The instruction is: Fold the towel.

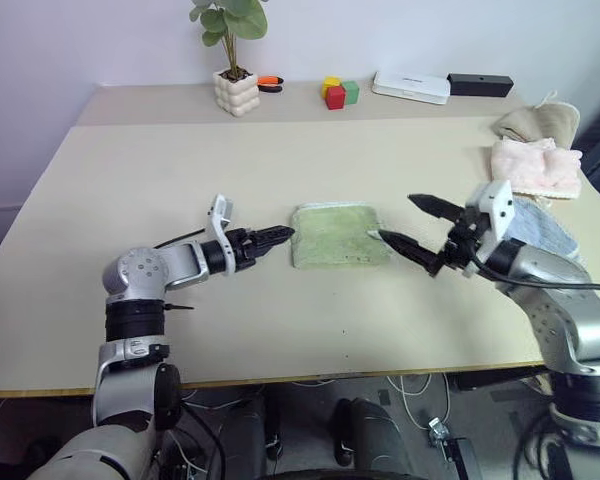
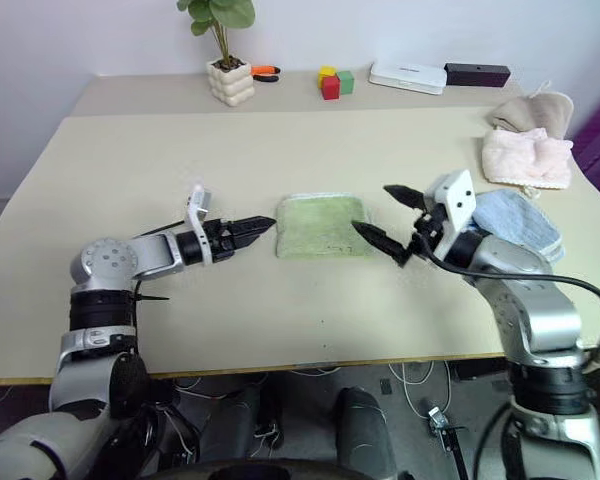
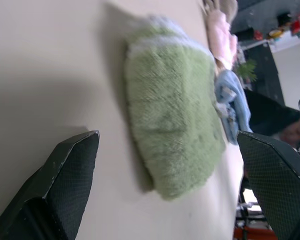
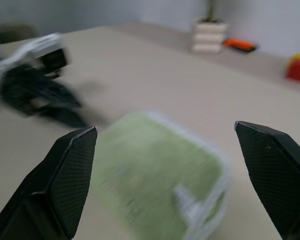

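A beige table [image 1: 180,330] is seen, with a second, narrower table [image 1: 150,103] set against its far edge, before a pale wall [image 1: 80,40]. On the far table a plant [image 1: 230,20] is held in a white bobbled pot [image 1: 237,93], and just beside the pot an orange tool [image 1: 270,83] is laid. Further along, three blocks [image 1: 337,92], yellow, red and green, are grouped touching. A white box [image 1: 410,87] and a black box [image 1: 480,85] are placed side by side. On the near table's right edge a beige cloth [image 1: 540,120], a pink cloth [image 1: 536,166] and a blue cloth [image 1: 542,228] are laid in a row. Cables [image 1: 415,395] are seen beneath the table.
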You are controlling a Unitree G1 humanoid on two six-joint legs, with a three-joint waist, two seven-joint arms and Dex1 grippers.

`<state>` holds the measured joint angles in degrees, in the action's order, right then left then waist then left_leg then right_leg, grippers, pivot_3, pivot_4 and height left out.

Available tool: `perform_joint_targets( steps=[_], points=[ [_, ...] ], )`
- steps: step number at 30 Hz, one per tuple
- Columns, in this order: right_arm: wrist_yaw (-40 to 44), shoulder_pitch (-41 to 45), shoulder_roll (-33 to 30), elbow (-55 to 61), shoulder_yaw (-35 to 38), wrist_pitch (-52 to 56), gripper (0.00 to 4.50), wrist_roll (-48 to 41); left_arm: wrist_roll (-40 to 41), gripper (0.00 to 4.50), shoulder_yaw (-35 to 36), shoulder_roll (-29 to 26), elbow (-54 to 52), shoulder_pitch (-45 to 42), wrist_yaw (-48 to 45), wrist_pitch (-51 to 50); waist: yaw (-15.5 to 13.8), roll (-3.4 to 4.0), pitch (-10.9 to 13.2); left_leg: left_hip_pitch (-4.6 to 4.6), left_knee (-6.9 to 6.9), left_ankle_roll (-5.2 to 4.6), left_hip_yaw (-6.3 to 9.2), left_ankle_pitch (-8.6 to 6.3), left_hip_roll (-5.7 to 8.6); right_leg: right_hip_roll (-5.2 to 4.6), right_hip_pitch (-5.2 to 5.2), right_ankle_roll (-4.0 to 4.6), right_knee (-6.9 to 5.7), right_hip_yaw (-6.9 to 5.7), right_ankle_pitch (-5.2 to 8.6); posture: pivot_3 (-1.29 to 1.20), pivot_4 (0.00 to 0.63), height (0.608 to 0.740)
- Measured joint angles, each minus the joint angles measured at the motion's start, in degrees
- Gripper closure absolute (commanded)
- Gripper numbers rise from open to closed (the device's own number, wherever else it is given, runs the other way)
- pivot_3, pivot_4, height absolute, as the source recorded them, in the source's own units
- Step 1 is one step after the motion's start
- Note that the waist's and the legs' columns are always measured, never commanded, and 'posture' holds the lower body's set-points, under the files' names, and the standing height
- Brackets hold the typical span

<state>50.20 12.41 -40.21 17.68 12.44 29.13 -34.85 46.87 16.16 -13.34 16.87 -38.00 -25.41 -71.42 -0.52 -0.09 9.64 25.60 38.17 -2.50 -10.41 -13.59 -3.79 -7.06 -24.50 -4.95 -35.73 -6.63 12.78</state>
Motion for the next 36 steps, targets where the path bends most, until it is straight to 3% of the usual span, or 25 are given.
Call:
perform_joint_targets(
  steps=[4, 14, 17, 24, 36],
  points=[
    [2.3, -2.1, -4.1, 0.9, 2.6, 1.1, 0.02, -1.4, -1.4, 0.00, -1.5, 2.0, 1.3, -0.5, -0.8, 2.0, -0.2, 0.00, 0.0, -0.17, 0.01, -0.03, 0.04, -0.07, -0.02, 0.00, 0.07, 0.07, 0.33, -0.08, 0.00, 0.00, 0.150, 0.740],
    [-0.1, -2.8, -4.2, 1.7, 3.7, 1.9, 0.02, -1.5, -6.2, 0.00, -4.0, 7.2, 13.2, -7.8, -3.7, 7.8, -0.9, -0.01, 0.0, -0.12, 0.03, -0.23, 0.06, -0.19, 0.18, -0.25, 0.15, 0.07, 0.53, -0.20, -0.02, 0.00, 0.150, 0.740],
    [1.0, -5.6, -5.9, 3.2, 4.6, 2.5, 0.00, -1.7, -7.5, 0.86, -4.0, 8.5, 17.5, -10.0, -4.4, 9.6, -1.6, -0.01, 0.0, -0.12, 0.06, -0.25, 0.05, -0.20, 0.18, -0.27, 0.15, 0.07, 0.53, -0.20, -0.03, 0.00, 0.150, 0.740],
    [1.6, -7.4, -6.5, 5.1, 5.6, 3.1, 0.00, -2.6, -8.8, 4.38, -3.7, 9.8, 22.6, -12.2, -5.7, 10.4, -1.8, -0.03, 0.0, -0.05, 0.06, -0.28, 0.07, -0.21, 0.17, -0.26, 0.10, 0.05, 0.55, -0.23, -0.01, 0.00, 0.150, 0.740],
    [0.4, -7.0, -6.3, 5.1, 5.5, 2.8, 0.00, -2.3, -9.8, 4.45, -1.1, 9.8, 27.2, -14.1, -5.4, 17.4, -1.5, -0.03, 0.0, -0.10, 0.06, -0.27, 0.08, -0.22, 0.15, -0.25, 0.10, 0.07, 0.55, -0.23, -0.03, 0.00, 0.150, 0.740]
  ],
)
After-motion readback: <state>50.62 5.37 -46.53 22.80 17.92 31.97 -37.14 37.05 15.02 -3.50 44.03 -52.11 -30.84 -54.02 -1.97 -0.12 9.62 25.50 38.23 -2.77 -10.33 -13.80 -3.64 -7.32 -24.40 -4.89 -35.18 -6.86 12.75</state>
